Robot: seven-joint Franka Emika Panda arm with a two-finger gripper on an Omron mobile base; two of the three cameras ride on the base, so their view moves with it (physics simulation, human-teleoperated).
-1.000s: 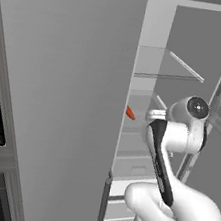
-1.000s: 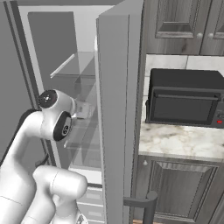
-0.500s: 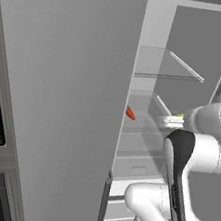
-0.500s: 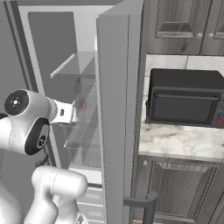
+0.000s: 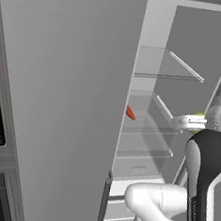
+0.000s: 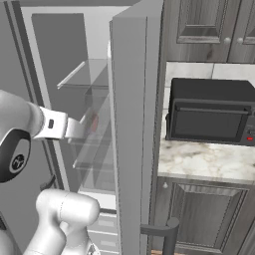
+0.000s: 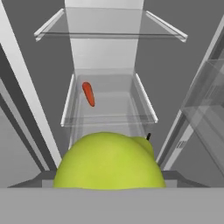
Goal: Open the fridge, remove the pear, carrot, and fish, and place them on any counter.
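The tool [image 7: 109,186] is clamped on the round yellow-green pear [image 7: 109,161]. Beyond it, a smooth orange-red carrot [image 7: 88,93] lies on a clear shelf [image 7: 109,117] inside the open light-grey fridge [image 5: 60,89].

Fridge [image 5: 62,74] stands open, clear shelves [image 7: 109,116] showing. One carrot [image 7: 88,93] lies on the middle shelf. Beside it, the marble bench [image 6: 209,162] carries a dark oven [image 6: 211,112].
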